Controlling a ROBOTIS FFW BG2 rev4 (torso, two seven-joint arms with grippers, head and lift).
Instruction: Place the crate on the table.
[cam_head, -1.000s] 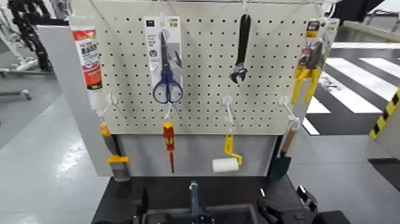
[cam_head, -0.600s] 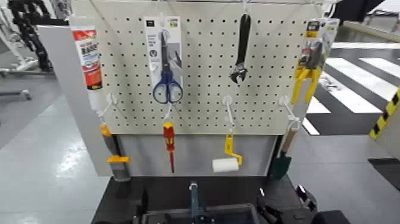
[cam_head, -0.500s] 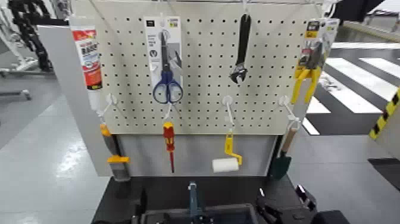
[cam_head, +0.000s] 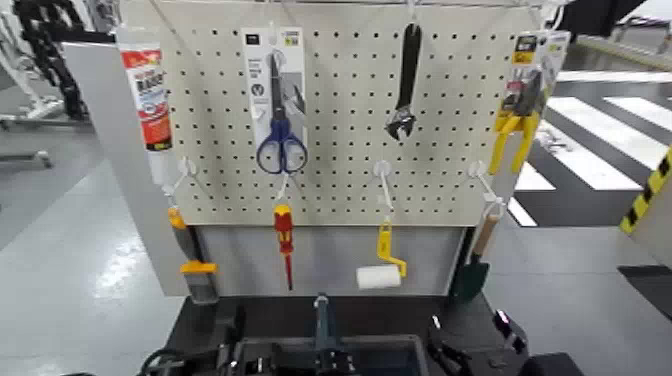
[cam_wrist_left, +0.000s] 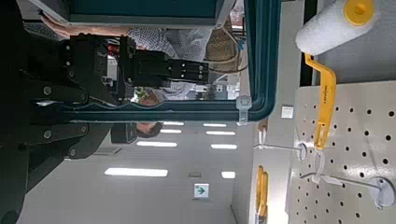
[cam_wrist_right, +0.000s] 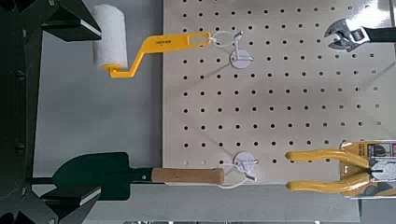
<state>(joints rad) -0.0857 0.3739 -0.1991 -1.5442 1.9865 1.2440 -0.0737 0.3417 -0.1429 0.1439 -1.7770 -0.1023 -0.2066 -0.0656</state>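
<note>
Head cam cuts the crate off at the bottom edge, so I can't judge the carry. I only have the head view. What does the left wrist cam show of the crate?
Observer: The left gripper is at the raised handle of the crate. Its camera shows the teal bar close up, with a small grey clip at the bar's bend.
Operator: Anything beyond the bar?
Observer: A black mechanism on the far side. I cannot tell whether it is the right gripper.
Operator: Right wrist?
Observer: No crate there. It faces the pegboard, with the paint roller and the wooden-handled trowel hanging from the pegboard's hooks.
</note>
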